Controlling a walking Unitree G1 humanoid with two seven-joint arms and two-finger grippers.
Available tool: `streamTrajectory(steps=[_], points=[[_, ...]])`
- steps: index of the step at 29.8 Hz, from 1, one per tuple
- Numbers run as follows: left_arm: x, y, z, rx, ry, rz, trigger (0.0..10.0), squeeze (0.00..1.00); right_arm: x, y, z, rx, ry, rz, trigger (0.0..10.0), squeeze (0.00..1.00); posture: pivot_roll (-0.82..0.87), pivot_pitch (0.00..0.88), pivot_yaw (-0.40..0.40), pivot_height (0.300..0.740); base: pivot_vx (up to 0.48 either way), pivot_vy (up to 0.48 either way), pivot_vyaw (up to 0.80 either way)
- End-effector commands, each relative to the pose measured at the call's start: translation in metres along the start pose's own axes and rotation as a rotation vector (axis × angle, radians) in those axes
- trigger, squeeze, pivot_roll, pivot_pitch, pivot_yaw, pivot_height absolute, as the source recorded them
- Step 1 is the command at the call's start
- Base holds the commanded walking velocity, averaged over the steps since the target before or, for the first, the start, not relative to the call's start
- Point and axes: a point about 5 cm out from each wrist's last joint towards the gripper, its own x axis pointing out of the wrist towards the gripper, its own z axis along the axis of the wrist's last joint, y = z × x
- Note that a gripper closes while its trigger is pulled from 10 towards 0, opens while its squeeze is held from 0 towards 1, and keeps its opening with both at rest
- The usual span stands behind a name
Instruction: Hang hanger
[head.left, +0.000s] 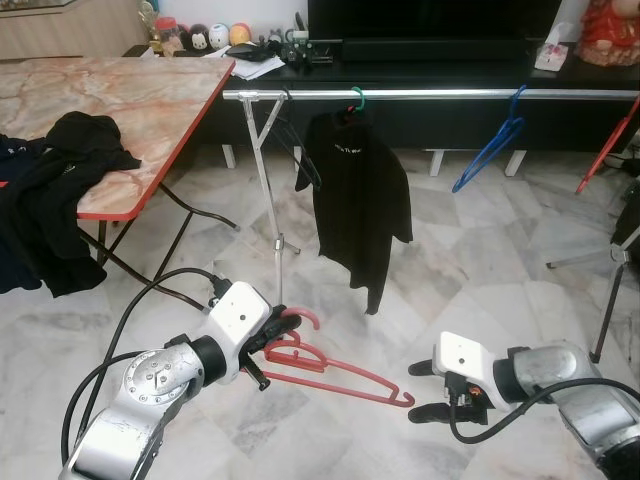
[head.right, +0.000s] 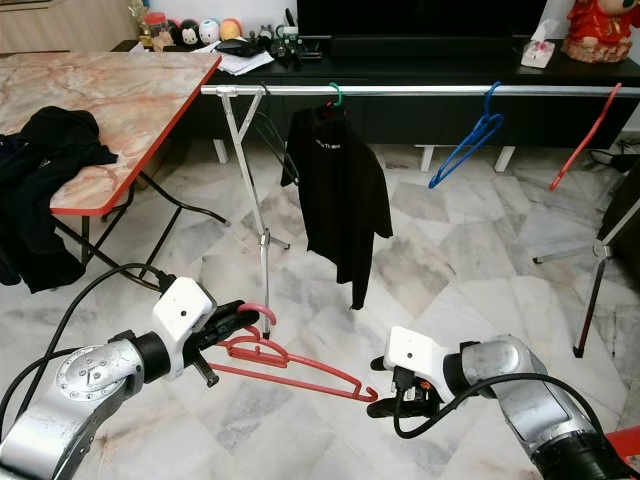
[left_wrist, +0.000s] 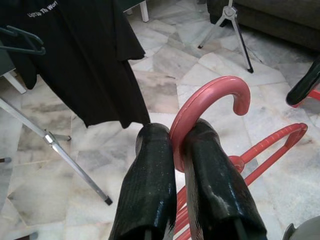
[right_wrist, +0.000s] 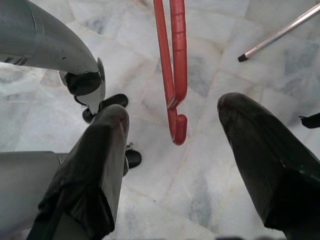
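Hanging is not yet done: our left end effector (head.left: 268, 352) clamps the red hanger (head.left: 335, 372) by its hook, low over the floor, well short of the rail (head.left: 440, 93); our right end effector (head.left: 425, 391) gapes beside its tip.

Your left gripper (head.left: 272, 352) is clamped, both fingers (left_wrist: 150, 195) pressed tight with the red hanger (head.left: 330, 368) neck pinched between the jaws. Your right gripper (head.left: 425, 392) is spread wide, the hanger's end between its parted jaws, untouched.
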Motion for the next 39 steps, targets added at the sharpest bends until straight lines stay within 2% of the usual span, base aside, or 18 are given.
streamTrajectory(steps=[1, 9, 13, 19, 22, 27, 39], points=[[-0.002, 0.003, 0.001, -0.002, -0.006, -0.001, 0.0, 0.00, -0.001, -0.001, 0.001, 0.000, -0.019, -0.011, 10.0, 0.00, -0.10, 0.039, 0.033, 0.740, 0.000, 0.000, 0.00], [-0.001, 0.000, 0.002, -0.007, -0.008, -0.034, 0.0, 0.00, 0.004, -0.002, -0.010, 0.002, 0.009, -0.022, 10.0, 0.00, -0.10, 0.032, 0.034, 0.740, 0.000, 0.000, 0.00], [-0.001, -0.004, 0.005, -0.018, -0.015, -0.075, 0.0, 0.00, 0.008, -0.005, -0.017, -0.004, 0.036, -0.072, 10.0, 0.00, -0.10, 0.025, 0.029, 0.740, 0.000, 0.000, 0.00], [-0.001, -0.004, 0.008, -0.023, -0.021, -0.083, 0.0, 0.00, 0.012, -0.002, -0.019, 0.011, 0.023, -0.051, 10.0, 0.00, -0.09, 0.030, 0.028, 0.740, 0.000, 0.000, 0.00], [-0.001, -0.004, 0.008, -0.031, -0.024, -0.090, 0.0, 0.00, 0.014, 0.003, -0.021, 0.047, 0.003, -0.005, 10.0, 0.00, -0.10, 0.035, 0.028, 0.740, 0.000, 0.000, 0.00], [0.001, -0.004, 0.010, -0.033, -0.032, -0.094, 0.0, 0.00, 0.016, 0.009, -0.025, 0.051, 0.001, 0.048, 10.0, 0.00, -0.10, 0.038, 0.027, 0.740, 0.000, 0.000, 0.00], [0.002, -0.003, 0.013, -0.042, -0.043, -0.092, 0.0, 0.00, 0.023, 0.013, -0.028, 0.088, -0.018, 0.058, 10.0, 0.00, -0.09, 0.045, 0.027, 0.740, 0.000, 0.000, 0.00]])
